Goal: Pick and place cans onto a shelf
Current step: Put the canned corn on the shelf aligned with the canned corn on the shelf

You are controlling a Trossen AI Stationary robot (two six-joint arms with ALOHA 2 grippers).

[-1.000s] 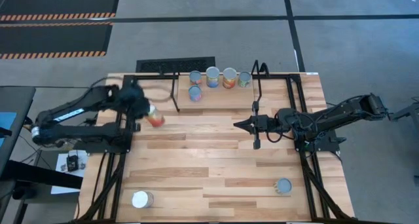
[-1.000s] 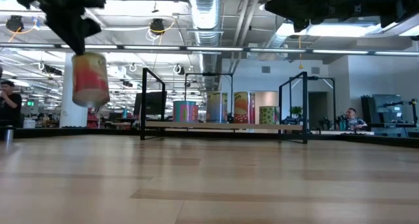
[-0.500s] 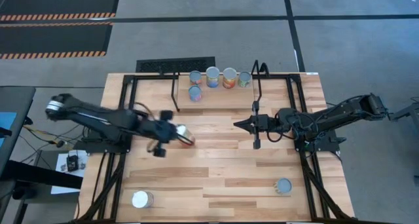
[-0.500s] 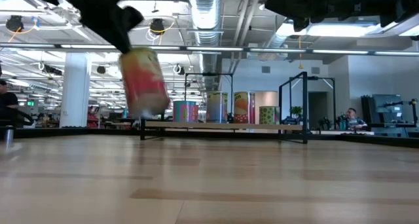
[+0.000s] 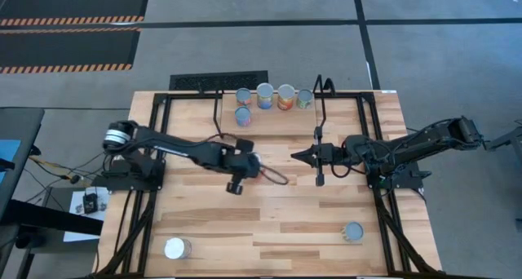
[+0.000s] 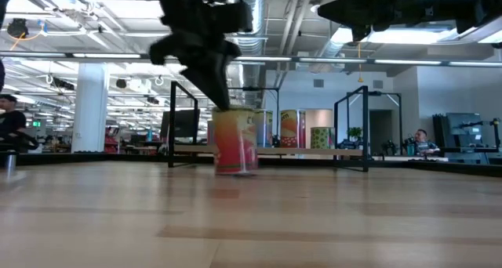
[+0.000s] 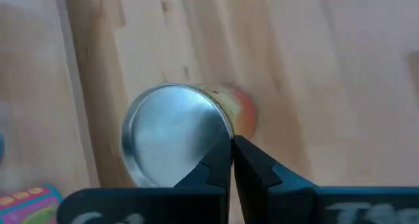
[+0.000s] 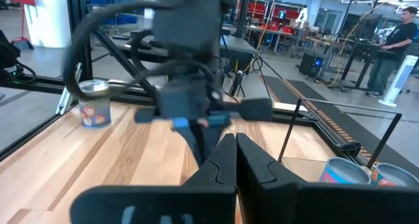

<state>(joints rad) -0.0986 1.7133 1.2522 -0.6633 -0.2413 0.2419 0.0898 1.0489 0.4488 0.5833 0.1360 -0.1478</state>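
My left gripper (image 5: pixel 263 170) is shut on an orange-and-red can (image 6: pixel 234 140) with a silvery top (image 7: pixel 175 133), over the middle of the table and in front of the shelf (image 5: pixel 277 122). The light-wood shelf, with black rod uprights, carries several cans (image 5: pixel 264 95) standing on their bases. A white-topped can (image 5: pixel 177 248) and a blue-grey-topped can (image 5: pixel 353 232) stand near the table's front edge. My right gripper (image 5: pixel 298 156) is shut and empty, held above the table by the shelf's right upright (image 5: pixel 320 132). My left gripper pinches the can's top rim (image 7: pixel 226 140) between its two fingers, at one spot on the edge. The fingers come from above, slanting in from the table's left. The can hangs below them close to upright; whether its bottom (image 6: pixel 234 172) touches the table, I cannot tell.
Black frame rails (image 5: pixel 147 222) run along the table's left and right sides. Bare wooden tabletop (image 5: pixel 269 222) lies between the held can and the two cans near the front edge. People show in the room beyond the table (image 6: pixel 9 123).
My left gripper, still shut on the can, has swung from the table's left side toward its right and a little toward the near edge, to the middle of the table. It has come down, so the can has gone from high above the table to table level.
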